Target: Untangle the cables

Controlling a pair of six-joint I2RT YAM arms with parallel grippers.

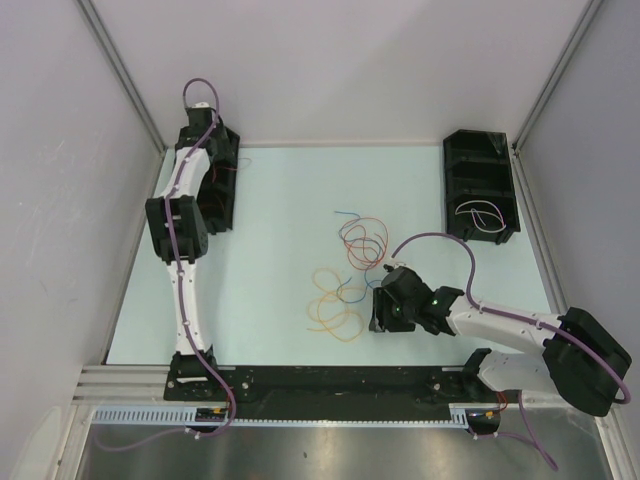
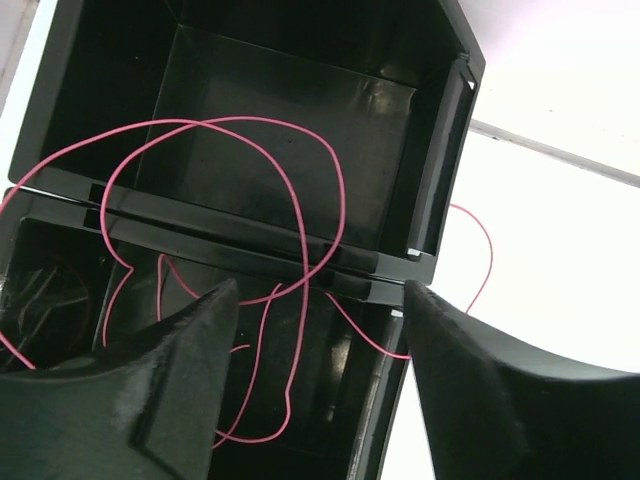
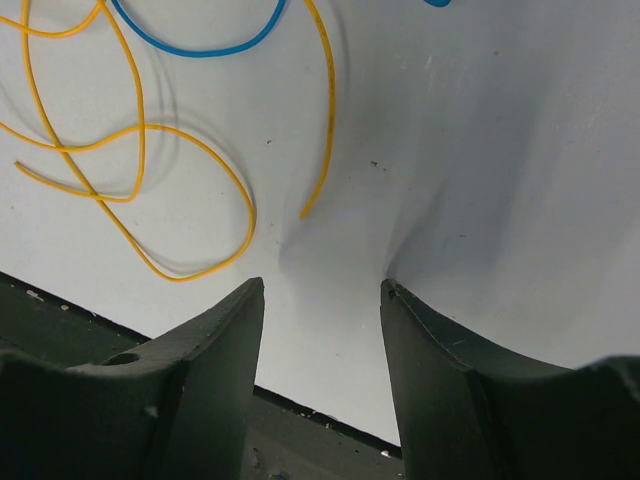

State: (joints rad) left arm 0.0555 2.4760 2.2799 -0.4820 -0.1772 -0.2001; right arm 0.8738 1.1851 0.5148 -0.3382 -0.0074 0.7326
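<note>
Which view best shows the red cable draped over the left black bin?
Left wrist: the red cable loops across the bin's divider, up close. Top external shows only a sliver at the bin's edge, mostly hidden by the arm. Right wrist misses it entirely.

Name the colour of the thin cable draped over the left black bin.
The cable is pinkish red, clearest in the left wrist view.

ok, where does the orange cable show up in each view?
Top external: orange cable lies low in the middle of the picture, just left of the right claw.
Left wrist: not in it; only a red cable draped over a black bin.
Right wrist: upper left, beyond the claw tips.
Shared landmark: the blue cable next to the orange loops.
</note>
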